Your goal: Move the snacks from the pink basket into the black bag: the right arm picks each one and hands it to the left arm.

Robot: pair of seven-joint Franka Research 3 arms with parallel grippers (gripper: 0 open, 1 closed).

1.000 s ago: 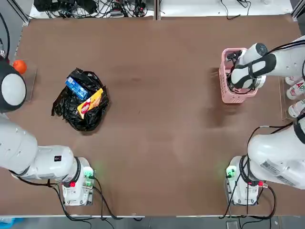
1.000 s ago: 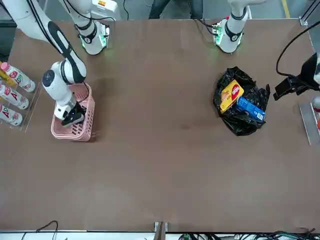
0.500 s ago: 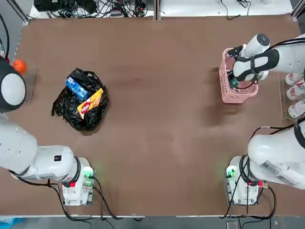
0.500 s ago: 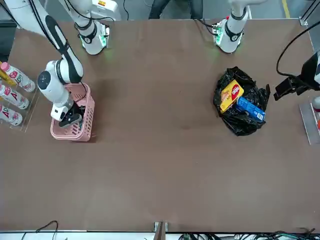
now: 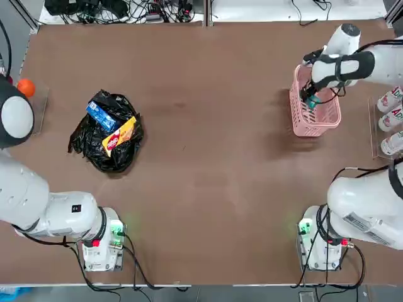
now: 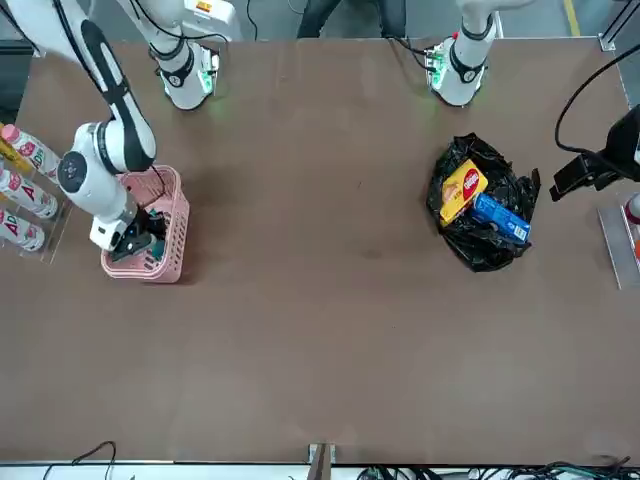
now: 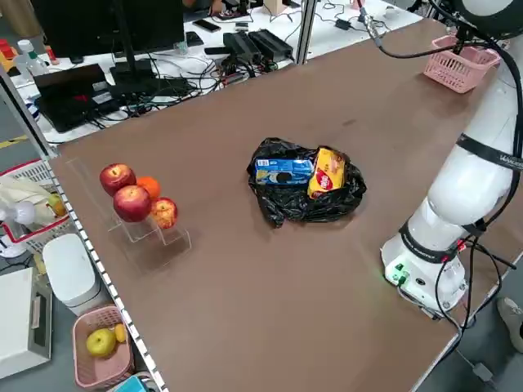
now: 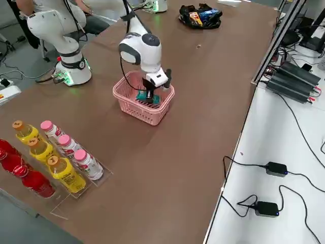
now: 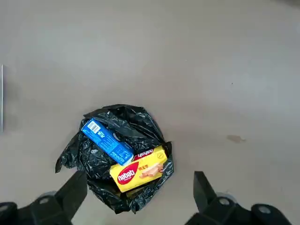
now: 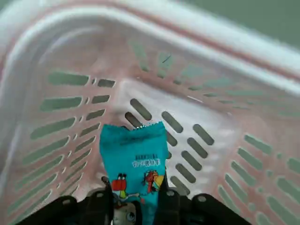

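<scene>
From my station, the desk [image 5: 208, 157] looks much as it did a second ago, with one change at its far right corner: my right arm [image 5: 365, 63] has drawn up a little inside the pink basket [image 5: 301, 123]. A second ago its wrist sat low over the basket and hid the inside; now it stands higher and toward the far edge, and the lattice floor shows again.

The right gripper [image 10: 136, 199] has come up narrowed onto the teal packet [image 10: 135, 166], pinching it around its middle so it hangs inside the basket walls (not yet over the rim, as far as I can judge from the right side view). Nothing else shows in the basket, so I take this for the last snack to go.

The black bag [image 5: 88, 141] sits near the left edge of the desk, unmoved, with the blue packet [image 5: 101, 116] and the yellow packet [image 5: 119, 136] lying on top of it. The left arm [image 5: 25, 195] has kept its place near the left edge, and its left gripper [image 9: 136, 206] hangs spread wide above the bag, holding nothing.

What this means: the pick looks good, and what remains is the carry toward the middle of the desk, the handover to the left gripper, and the drop into the bag.
</scene>
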